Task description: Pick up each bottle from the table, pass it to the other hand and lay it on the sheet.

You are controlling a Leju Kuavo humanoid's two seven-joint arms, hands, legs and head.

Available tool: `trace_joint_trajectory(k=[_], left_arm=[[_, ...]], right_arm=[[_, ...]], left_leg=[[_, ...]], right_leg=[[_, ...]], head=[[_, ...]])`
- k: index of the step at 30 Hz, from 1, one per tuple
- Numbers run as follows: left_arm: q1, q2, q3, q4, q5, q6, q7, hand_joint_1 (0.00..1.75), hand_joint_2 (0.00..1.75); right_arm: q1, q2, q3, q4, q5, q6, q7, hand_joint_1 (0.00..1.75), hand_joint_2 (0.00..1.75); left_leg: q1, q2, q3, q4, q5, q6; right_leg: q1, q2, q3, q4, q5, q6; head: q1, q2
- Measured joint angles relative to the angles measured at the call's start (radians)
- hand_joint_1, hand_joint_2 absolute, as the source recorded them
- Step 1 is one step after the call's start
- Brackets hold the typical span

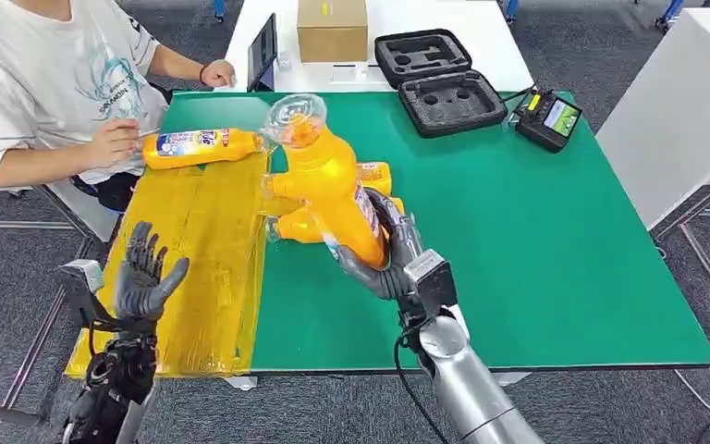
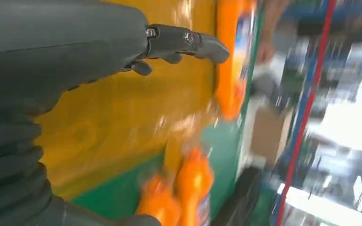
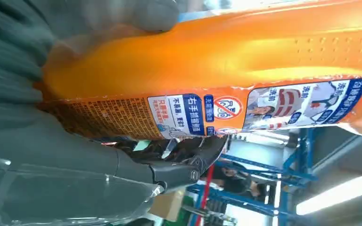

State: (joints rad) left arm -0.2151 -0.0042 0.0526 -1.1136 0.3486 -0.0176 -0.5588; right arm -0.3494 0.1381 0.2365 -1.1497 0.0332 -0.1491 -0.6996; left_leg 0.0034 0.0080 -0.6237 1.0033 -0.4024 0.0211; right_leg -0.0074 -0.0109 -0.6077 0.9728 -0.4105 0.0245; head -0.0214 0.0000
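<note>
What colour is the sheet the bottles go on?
Yellow; the sheet shows best in the head view.

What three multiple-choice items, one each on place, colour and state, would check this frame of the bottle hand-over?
1. Where does the lying bottle with the blue label rest?
A. on the yellow sheet
B. in the black foam case
C. on the cardboard box

2. What colour is the table mat?
A. red
B. green
C. white

3. What is the left hand doing?
A. gripping a bottle
B. pressing on the sheet
C. raised, holding nothing, fingers spread

Answers:
1 A: the bottle lies across the sheet's far end, by a person's hand.
2 B: green surface surrounds the sheet in the head view.
3 C: its fingers are apart with nothing between them, while the right hand grips the raised orange bottle.
</note>
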Motion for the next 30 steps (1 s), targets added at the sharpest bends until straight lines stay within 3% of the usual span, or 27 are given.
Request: trace_joint_trajectory(k=[7, 16, 30], left_arm=[[0.025, -0.011, -0.109, -0.066, -0.049, -0.053, 0.027, 0.00, 1.75], [0.026, -0.024, -0.278, -0.159, -0.094, -0.099, 0.046, 0.00, 1.75], [-0.015, -0.023, -0.356, -0.171, 0.089, -0.227, 0.139, 0.00, 1.75]], right_arm=[[-0.003, 0.027, -0.003, 0.104, 0.020, 0.035, 0.002, 1.75, 1.75], [-0.027, 0.105, 0.084, 0.314, 0.053, 0.072, 0.002, 1.75, 1.75], [-0.092, 0.139, 0.152, 0.468, 0.092, 0.049, -0.005, 1.75, 1.75]], left_leg=[[0.000, 0.000, -0.001, 0.000, 0.000, 0.000], [0.001, 0.000, -0.001, 0.000, 0.000, 0.000], [0.000, 0.000, -0.001, 0.000, 0.000, 0.000]], right_leg=[[0.000, 0.000, 0.000, 0.000, 0.000, 0.000], [0.000, 0.000, -0.001, 0.000, 0.000, 0.000], [0.000, 0.000, -0.001, 0.000, 0.000, 0.000]], head=[[0.000, 0.000], [0.000, 0.000], [0.000, 0.000]])
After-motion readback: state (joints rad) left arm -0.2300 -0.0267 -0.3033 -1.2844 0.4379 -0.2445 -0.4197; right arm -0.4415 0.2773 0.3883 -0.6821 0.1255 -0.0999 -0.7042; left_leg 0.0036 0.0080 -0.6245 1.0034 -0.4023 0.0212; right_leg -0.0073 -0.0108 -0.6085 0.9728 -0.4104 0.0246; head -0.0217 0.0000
